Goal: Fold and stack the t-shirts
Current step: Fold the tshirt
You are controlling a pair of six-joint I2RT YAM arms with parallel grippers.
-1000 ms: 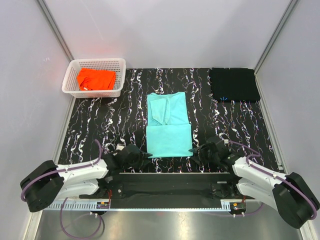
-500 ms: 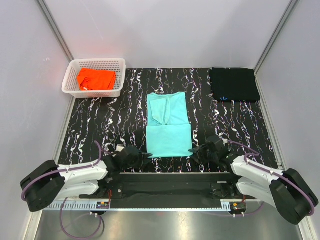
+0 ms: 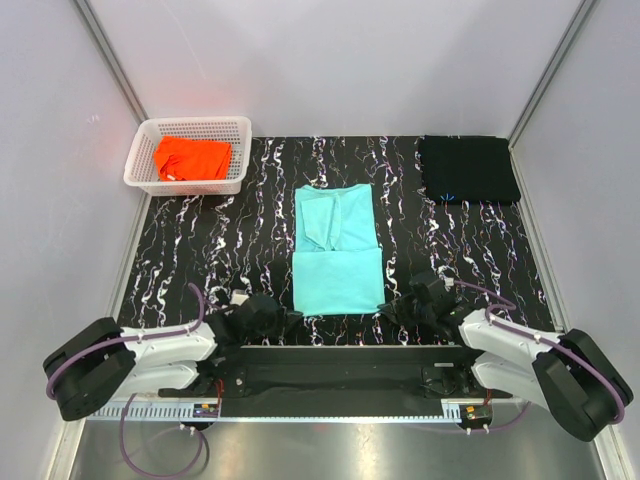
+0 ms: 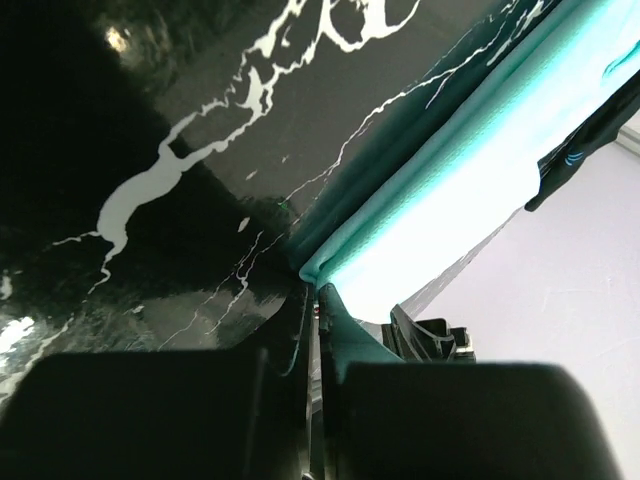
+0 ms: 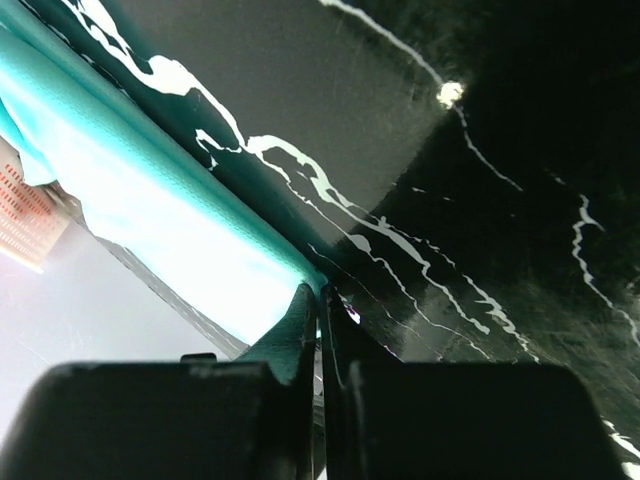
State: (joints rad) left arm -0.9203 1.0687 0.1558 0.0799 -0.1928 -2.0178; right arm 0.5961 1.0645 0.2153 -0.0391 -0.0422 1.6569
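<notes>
far left, white plastic lattice basket (image 3: 147, 172) at the back-left corner holds the crumpled bright orange t-shirt (image 3: 192, 158), not folded yet. the black white-veined tabletop (image 3: 220, 250) runs under everything.

your left gripper (image 3: 270, 316) sits low on the table, just beside the near-left corner of the mint-teal t-shirt (image 3: 338, 262). in the left wrist view the fingers are drawn together to a thin slit, with the teal hem corner right at the tips. you can't tell if cloth is actually caught between them.

the mint-teal shirt lies flat mid-table, already narrowed to a strip. its long axis runs away from the arm bases, its near hem faces you, and the far half shows creased layers.

your right gripper (image 3: 412, 304) mirrors the left at the near-right corner. the right wrist view shows its fingers also pressed nearly together, tips touching the hem corner. same doubt about a real pinch.

far right, at the back-right, the black t-shirt (image 3: 467, 168) is a flat folded rectangle, well apart from the teal one.

the relation that matters: the shirt lies ahead of both grippers, one at each near corner, neither nearer. so the likely step is carrying the near hem straight along that long axis toward the far end. if one corner isn't held, the fold will skew.
</notes>
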